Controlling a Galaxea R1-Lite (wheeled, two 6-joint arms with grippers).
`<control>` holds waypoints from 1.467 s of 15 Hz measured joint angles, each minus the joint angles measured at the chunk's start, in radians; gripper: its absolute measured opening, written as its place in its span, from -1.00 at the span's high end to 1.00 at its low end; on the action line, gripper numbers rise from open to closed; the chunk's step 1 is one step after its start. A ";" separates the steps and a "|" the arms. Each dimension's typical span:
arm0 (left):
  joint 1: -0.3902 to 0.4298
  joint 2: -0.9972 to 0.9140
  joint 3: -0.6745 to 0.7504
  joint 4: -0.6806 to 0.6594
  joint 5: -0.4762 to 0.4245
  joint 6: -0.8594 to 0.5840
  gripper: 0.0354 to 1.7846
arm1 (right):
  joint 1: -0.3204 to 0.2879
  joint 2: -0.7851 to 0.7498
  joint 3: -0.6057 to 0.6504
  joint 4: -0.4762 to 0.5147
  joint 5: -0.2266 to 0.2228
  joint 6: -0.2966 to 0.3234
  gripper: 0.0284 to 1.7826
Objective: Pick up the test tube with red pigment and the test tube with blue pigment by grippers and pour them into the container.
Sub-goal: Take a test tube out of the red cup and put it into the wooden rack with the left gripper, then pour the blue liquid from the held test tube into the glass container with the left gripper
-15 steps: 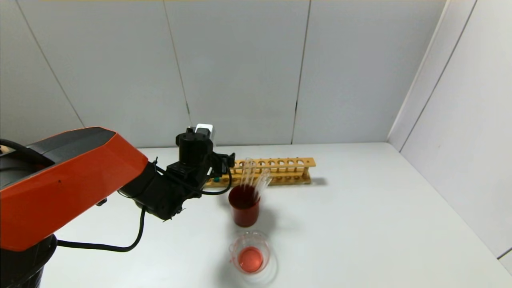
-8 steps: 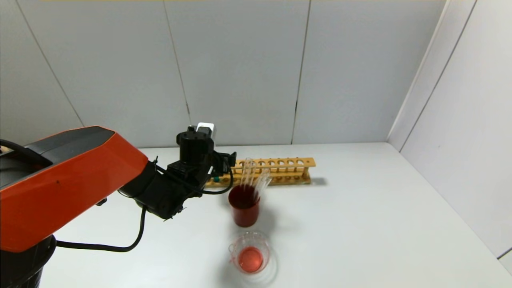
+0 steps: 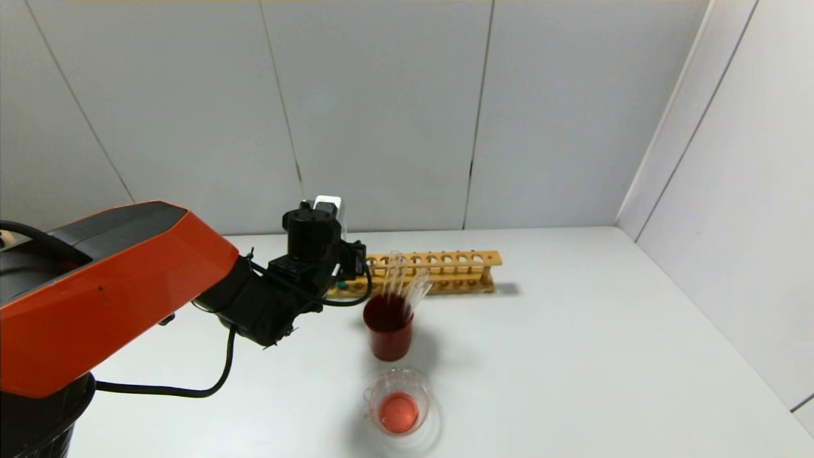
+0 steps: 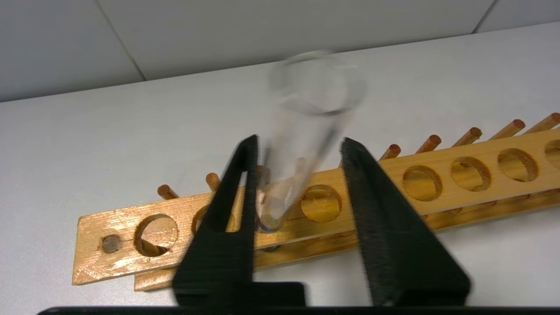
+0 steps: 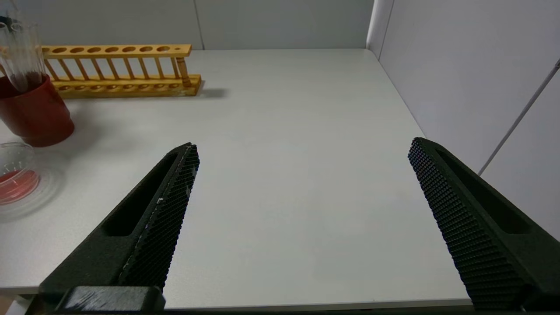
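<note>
The left gripper (image 4: pixel 297 175) stands at the left end of the wooden rack (image 3: pixel 439 270), its jaws spread a little wider than the clear tube that rises between them. That tube is the test tube with blue pigment (image 4: pixel 302 144), seated in one of the rack's holes and leaning slightly. One finger (image 4: pixel 236 205) sits just beside the glass; whether it touches cannot be told, and the other stands apart from it. The tube's mouth is blurred in the left wrist view, and its coloured bottom is hidden there below the rack's top rail (the head view shows only a small teal spot (image 3: pixel 341 284) beside the gripper).

The right gripper (image 5: pixel 302 197) is out of the head view; its own camera shows it hovering over bare table (image 5: pixel 284 175), fingers wide apart and holding nothing.

The container (image 3: pixel 399 402) sits near the table's front edge with red liquid in its bottom. Just behind it stands a dark red cup (image 3: pixel 388 334) holding several clear tubes (image 3: pixel 407 286), whose lower ends are hidden inside the cup; which of them carried the red pigment cannot be told.
</note>
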 joint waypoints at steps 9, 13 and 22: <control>0.002 -0.001 0.005 -0.007 0.008 -0.002 0.67 | 0.000 0.000 0.000 0.000 0.000 0.000 -0.96; 0.007 -0.038 0.006 -0.002 0.005 -0.001 0.67 | 0.000 0.000 0.000 0.000 0.000 0.000 -0.96; 0.012 -0.319 0.070 0.042 0.003 0.021 0.67 | 0.000 0.000 0.000 0.000 0.000 0.000 -0.96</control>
